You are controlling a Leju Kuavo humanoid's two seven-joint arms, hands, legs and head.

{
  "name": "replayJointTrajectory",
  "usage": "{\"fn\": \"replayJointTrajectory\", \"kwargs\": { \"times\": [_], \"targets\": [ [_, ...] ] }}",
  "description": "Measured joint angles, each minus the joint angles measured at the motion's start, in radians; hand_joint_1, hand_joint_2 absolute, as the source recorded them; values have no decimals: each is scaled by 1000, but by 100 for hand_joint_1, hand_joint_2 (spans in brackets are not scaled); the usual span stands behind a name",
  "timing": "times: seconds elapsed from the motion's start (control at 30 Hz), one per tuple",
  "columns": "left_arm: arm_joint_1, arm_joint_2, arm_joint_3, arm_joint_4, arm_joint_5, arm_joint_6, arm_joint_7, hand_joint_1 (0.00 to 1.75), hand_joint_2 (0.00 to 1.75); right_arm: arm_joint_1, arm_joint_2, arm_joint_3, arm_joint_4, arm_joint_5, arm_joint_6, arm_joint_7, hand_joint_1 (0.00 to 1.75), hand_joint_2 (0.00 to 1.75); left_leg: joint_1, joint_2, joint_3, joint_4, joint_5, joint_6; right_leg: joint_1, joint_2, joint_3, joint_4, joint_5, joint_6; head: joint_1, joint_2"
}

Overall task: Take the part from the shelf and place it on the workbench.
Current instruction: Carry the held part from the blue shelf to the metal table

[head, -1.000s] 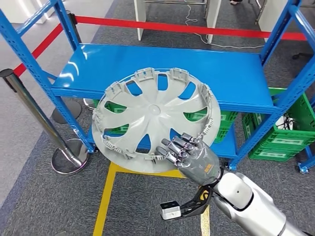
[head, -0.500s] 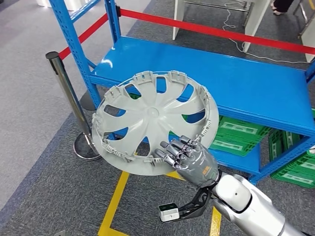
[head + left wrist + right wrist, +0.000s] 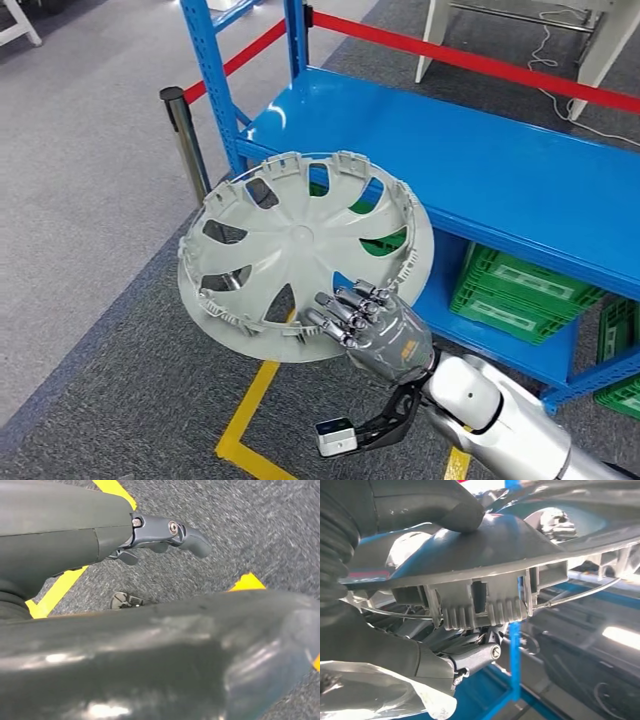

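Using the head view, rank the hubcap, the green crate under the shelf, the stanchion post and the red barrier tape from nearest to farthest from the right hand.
1. Hubcap: held at its near rim by the right hand.
2. Green crate: under the blue shelf, right of the hand.
3. Stanchion post: beyond the hubcap, at left.
4. Red barrier tape: behind the shelf.

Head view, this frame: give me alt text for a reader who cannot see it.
The robot's right hand holds a grey wheel cover by its near rim, roughly flat, in the air beside a blue shelf. Green crates sit under the shelf; a red barrier tape runs behind it, and yellow lines mark the grey floor.
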Motion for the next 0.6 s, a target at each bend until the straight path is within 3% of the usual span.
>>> {"fn": "replayJointTrajectory", "kwargs": {
  "times": [0.07, 0.1, 0.17, 0.23, 0.3, 0.37, 0.4, 0.47, 0.5, 0.57, 0.6],
  "targets": [
    [-4, 0, 0, 0, 0, 2, 0, 0, 0, 0, 0, 2, 0, -3, 0, 0, 175, 175, -10, 36, 36, -80, 18, 12, 7, -21, 2, 1, -4, 7, 1, 0],
    [-4, -1, 0, 0, 0, 2, 0, 0, 0, -1, 0, 3, -1, -3, 0, 0, 175, 175, -14, 37, 34, -86, 15, 17, 9, -33, 2, 0, -5, 11, 1, 0],
    [-3, 0, 0, 0, 1, 3, -1, 0, 0, -5, 0, 3, -1, -4, 0, -1, 175, 175, -13, 11, 32, -93, 19, 30, 9, -46, 5, -1, -11, 21, 2, 0],
    [-3, 0, -1, 0, 2, 4, -1, 0, 0, -8, 0, 4, -3, -6, 0, -2, 175, 175, -8, -14, 34, -102, 27, 42, 4, 1, -14, 41, -45, 27, 5, 0],
    [-5, -2, -3, 0, 1, 4, -2, 0, 0, -9, 0, 4, -3, -10, 0, -6, 175, 175, -6, -39, 34, -104, 30, 51, 2, 67, -76, 169, -107, 28, 9, 0],
    [-5, -4, -5, 0, 0, 5, -3, 0, 0, -9, 0, 5, -3, -14, 0, -10, 175, 175, -7, -69, 34, -103, 30, 54, 3, 86, -137, 282, -138, 29, 10, 0],
    [-5, -5, -6, 0, 1, 5, -3, 0, 0, -9, 0, 7, -3, -17, 0, -13, 175, 175, -7, -84, 34, -102, 30, 54, 2, 88, -145, 287, -124, 29, 10, 0],
    [-5, -5, -7, 0, 4, 6, -6, 0, 0, -11, 0, 10, -3, -22, 0, -18, 175, 175, -5, -117, 35, -96, 28, 51, 0, 102, -106, 185, -49, 27, 10, 0],
    [-5, -4, -7, 0, 6, 6, -8, 0, 0, -12, 0, 11, -3, -24, 0, -21, 175, 175, -5, -132, 32, -90, 26, 47, -3, 123, -77, 119, -18, 27, 10, 0],
    [-4, -3, -7, 0, 10, 6, -13, 0, 0, -16, 0, 11, -4, -28, 0, -28, 175, 175, -4, -158, 22, -78, 24, 37, -7, 157, -36, 33, 7, 25, 9, 0],
    [-3, -3, -7, 0, 12, 6, -14, 0, 0, -18, 0, 11, -4, -31, 0, -31, 175, 175, -2, -168, 16, -75, 26, 31, -6, 162, -31, 27, 2, 24, 9, 0]
  ]
}}
